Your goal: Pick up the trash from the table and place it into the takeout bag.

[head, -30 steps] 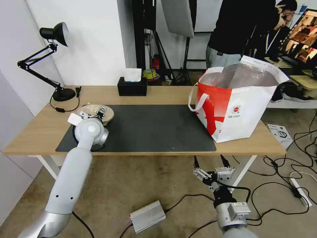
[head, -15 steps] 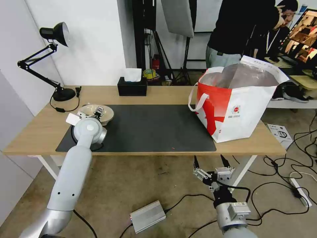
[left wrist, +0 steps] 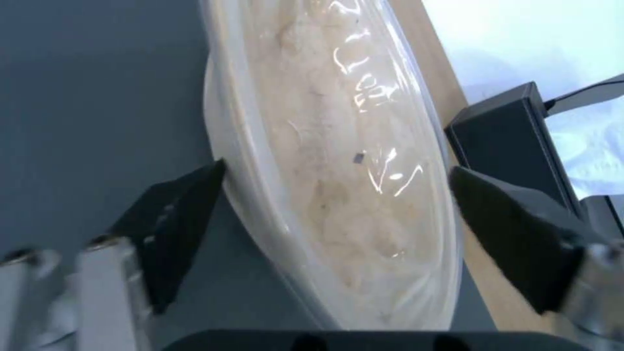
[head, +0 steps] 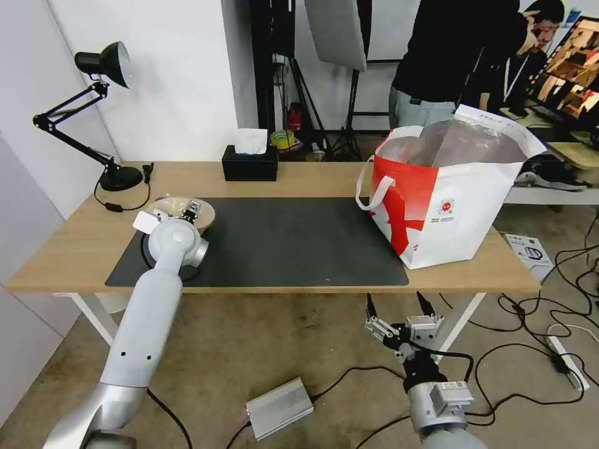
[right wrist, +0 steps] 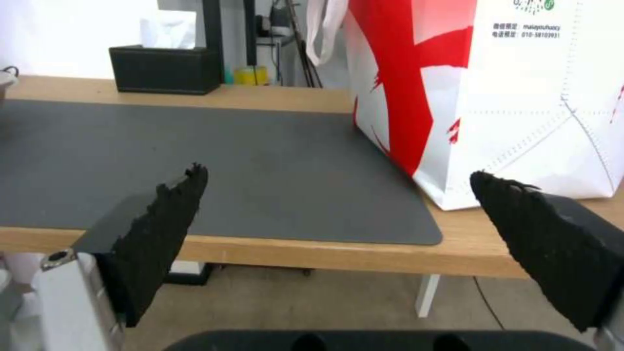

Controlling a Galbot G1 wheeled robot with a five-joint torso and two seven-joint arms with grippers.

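Now the shallow beige bowl sits at the dark grey mat's far left corner on the counter, between the left gripper's spread, unclenched fingers. Rightward the mat lies bare up to the takeout bag. The right gripper hangs released below the counter's near edge.

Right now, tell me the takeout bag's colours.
White with red patches and silver foil lining, takeout bag, best in the head view.

Near rim of the shallow beige bowl hidden behind the left arm's wrist, left gripper too small in the head view to read its fingers, takeout bag cut off by the right wrist view's top and side edges, bag's inside hidden by foil lining.
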